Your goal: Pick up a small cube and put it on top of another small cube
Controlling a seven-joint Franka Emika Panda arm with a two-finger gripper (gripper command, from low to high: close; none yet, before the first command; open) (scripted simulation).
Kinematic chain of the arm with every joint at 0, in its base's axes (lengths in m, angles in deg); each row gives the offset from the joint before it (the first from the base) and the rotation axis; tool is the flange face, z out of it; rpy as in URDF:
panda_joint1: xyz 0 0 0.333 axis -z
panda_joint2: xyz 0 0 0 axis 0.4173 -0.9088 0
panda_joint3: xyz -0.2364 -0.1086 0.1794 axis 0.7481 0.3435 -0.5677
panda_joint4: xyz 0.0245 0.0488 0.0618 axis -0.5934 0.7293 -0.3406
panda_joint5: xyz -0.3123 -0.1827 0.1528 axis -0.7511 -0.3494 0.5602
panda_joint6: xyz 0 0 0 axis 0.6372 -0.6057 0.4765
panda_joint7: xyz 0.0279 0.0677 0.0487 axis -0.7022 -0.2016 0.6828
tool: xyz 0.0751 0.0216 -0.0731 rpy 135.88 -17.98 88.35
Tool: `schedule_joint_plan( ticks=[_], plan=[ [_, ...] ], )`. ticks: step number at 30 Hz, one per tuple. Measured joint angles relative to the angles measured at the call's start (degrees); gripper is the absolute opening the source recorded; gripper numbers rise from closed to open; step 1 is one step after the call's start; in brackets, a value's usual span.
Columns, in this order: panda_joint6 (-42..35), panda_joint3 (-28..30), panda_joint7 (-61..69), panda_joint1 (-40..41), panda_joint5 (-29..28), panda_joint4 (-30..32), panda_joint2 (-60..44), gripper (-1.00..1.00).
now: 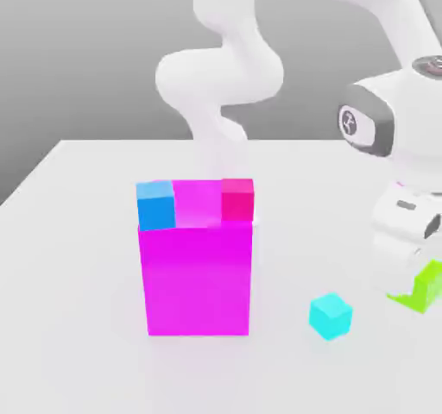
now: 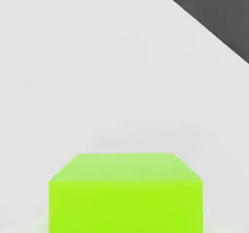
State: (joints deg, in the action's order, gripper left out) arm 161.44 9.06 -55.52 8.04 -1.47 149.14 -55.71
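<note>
The gripper [image 1: 420,270] is clenched on the green cube [image 1: 420,286] – near the cyan cube [image 1: 331,316]; the magenta box [image 1: 198,279] stands apart

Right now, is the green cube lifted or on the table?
Lifted: the green cube hangs tilted under the hand, above the table.

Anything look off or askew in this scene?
One thing: the green cube at the gripper sits tilted, apparently off the table. The cyan cube rests flat; the blue cube and red cube sit squarely on the magenta block.
</note>
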Motion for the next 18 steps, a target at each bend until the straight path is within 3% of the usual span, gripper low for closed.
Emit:
schedule_joint_plan(
  ticks=[5,15,16,18],
  plan=[
    [2.3,0.1,-9.4,2.2,-3.9,10.1,7.0,-1.0],
    [14.5,1.5,-18.0,3.4,-14.5,11.1,-4.7,-1.0],
    [15.2,1.7,-18.4,3.4,-15.1,11.1,-5.5,1.0],
    [15.2,1.7,-18.4,3.4,-15.1,11.1,-5.5,1.0]
  ],
)
